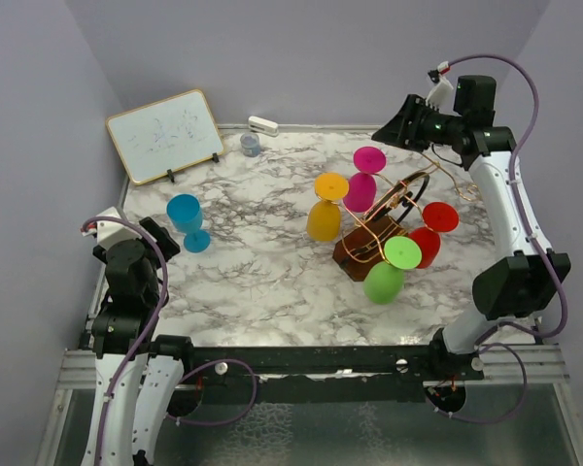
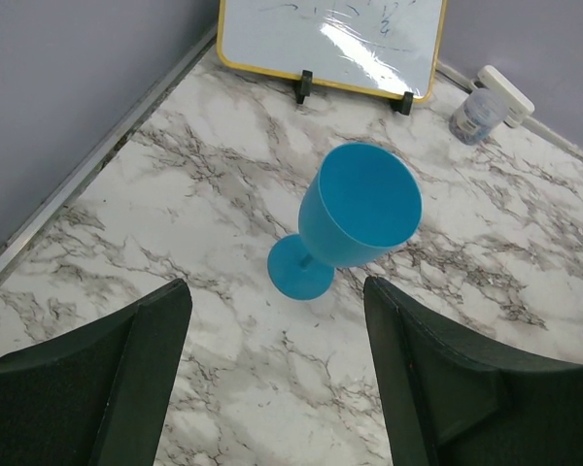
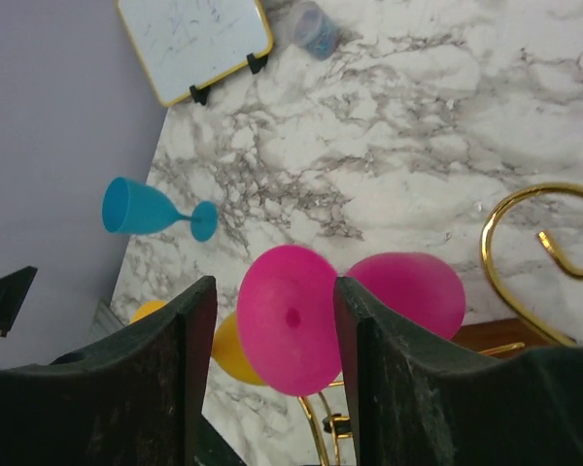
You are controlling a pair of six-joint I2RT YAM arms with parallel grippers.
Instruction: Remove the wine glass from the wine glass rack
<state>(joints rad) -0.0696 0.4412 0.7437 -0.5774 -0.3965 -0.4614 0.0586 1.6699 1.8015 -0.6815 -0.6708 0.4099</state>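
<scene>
The copper wire wine glass rack (image 1: 396,199) stands on its small wooden base (image 1: 353,254) at the table's right centre. Magenta (image 1: 366,177), yellow (image 1: 325,208), red (image 1: 431,229) and green (image 1: 391,268) wine glasses hang on it upside down. My right gripper (image 1: 385,133) is open above the magenta glass. In the right wrist view the gripper (image 3: 274,291) has the glass's round foot (image 3: 291,320) between its fingers, and the bowl (image 3: 413,291) and a rack spiral (image 3: 544,233) lie to the right. My left gripper (image 2: 277,291) is open and empty, just short of a blue wine glass (image 2: 355,218) standing upright on the table.
A yellow-framed whiteboard (image 1: 165,136) stands at the back left, with a small jar (image 1: 251,145) and a white block (image 1: 263,125) by the back wall. The blue glass (image 1: 188,222) stands at the left. Walls close in the left, back and right sides.
</scene>
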